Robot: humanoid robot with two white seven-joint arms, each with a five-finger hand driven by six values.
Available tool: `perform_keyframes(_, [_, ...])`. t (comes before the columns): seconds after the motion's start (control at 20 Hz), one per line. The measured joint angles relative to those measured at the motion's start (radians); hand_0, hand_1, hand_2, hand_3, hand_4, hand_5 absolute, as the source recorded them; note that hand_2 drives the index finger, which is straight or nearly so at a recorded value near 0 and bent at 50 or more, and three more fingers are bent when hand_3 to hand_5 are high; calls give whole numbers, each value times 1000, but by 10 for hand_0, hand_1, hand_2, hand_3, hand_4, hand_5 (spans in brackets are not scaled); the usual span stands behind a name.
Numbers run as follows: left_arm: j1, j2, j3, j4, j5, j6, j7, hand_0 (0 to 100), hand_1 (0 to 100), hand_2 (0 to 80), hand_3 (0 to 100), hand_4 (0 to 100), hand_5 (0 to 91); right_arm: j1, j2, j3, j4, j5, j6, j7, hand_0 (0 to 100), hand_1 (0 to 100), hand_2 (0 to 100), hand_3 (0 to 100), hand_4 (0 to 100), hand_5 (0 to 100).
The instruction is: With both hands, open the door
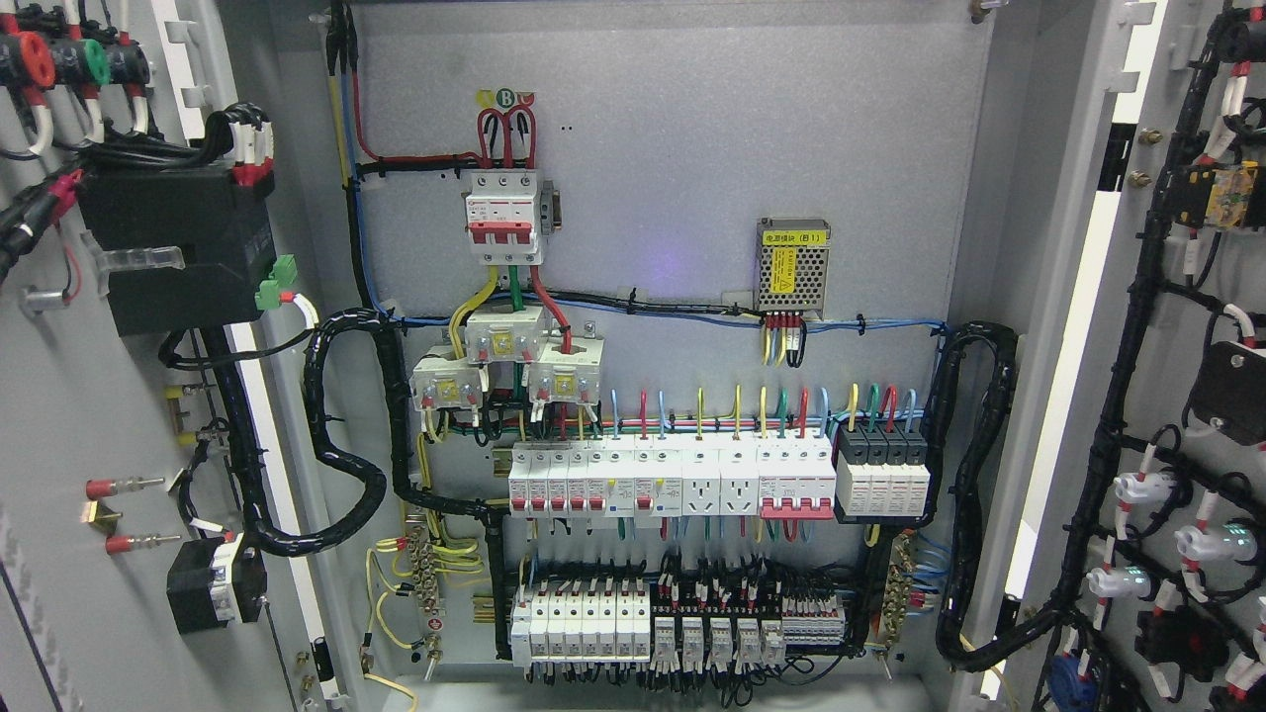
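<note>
Both cabinet doors stand swung wide. The left door (59,415) shows its grey inner face with a black box, wiring and red terminals. The right door (1187,297) shows its inner face with black cable looms and white lamp backs. Between them lies the grey back panel (673,148) of the electrical cabinet. Neither of my hands nor any arm shows in the head view.
On the panel sit a red-and-white main breaker (504,216), a small perforated power supply (792,267), a row of white breakers (673,480) and lower terminal blocks (682,623). Thick black cable bundles (341,435) loop to each door.
</note>
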State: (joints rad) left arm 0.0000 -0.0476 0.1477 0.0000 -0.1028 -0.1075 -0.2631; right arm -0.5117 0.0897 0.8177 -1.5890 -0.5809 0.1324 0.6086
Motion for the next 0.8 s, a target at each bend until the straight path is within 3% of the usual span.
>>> perform_keyframes(0.55, [0, 0, -1, 0, 0, 0, 0, 0, 0, 0, 0, 0, 0, 8, -16, -100, 43, 1, -10, -57, 380, 0, 0, 0, 0, 0])
perform_keyframes(0.8, [0, 0, -2, 0, -2, 0, 0, 0, 0, 0, 0, 0, 0, 29, -42, -164, 58, 1, -60, -79, 380, 0, 0, 0, 0, 0])
